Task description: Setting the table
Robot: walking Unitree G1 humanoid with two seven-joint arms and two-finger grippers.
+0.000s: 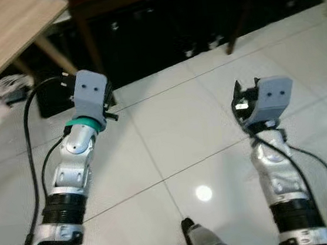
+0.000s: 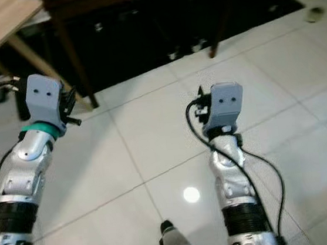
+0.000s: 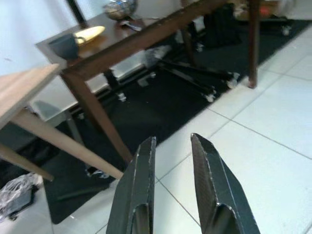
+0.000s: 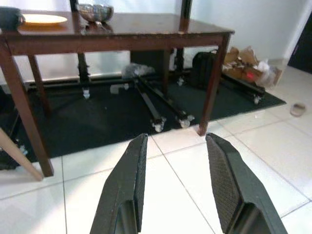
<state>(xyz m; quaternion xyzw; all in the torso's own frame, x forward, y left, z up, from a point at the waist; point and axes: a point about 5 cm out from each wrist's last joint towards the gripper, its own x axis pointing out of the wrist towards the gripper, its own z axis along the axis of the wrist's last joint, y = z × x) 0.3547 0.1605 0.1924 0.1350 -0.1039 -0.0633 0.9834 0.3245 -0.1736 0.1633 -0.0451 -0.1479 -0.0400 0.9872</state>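
Observation:
A dark wooden table (image 4: pixel 122 30) stands ahead across the white tiled floor. On it are a yellowish plate (image 4: pixel 44 19), a dark cup (image 4: pixel 9 17) beside the plate, and a silver bowl (image 4: pixel 95 10). The left wrist view also takes in the plate (image 3: pixel 90 34), cup (image 3: pixel 63 46) and bowl (image 3: pixel 119 7). My left gripper (image 3: pixel 173 141) is open and holds nothing, raised over the floor short of the table's near leg. My right gripper (image 4: pixel 176 141) is open too, empty, aimed at the table from a little way off. Both arms reach forward, left (image 1: pixel 93 98) and right (image 1: pixel 264 102).
A light wooden table (image 1: pixel 0 34) with slanted legs stands at the left, close to my left arm. A black rug (image 4: pixel 97 117) lies under the dark table, with a wheeled black frame (image 4: pixel 161 105) on it. Cardboard boxes (image 4: pixel 248 70) and a black bag (image 4: pixel 202 70) sit at the far right.

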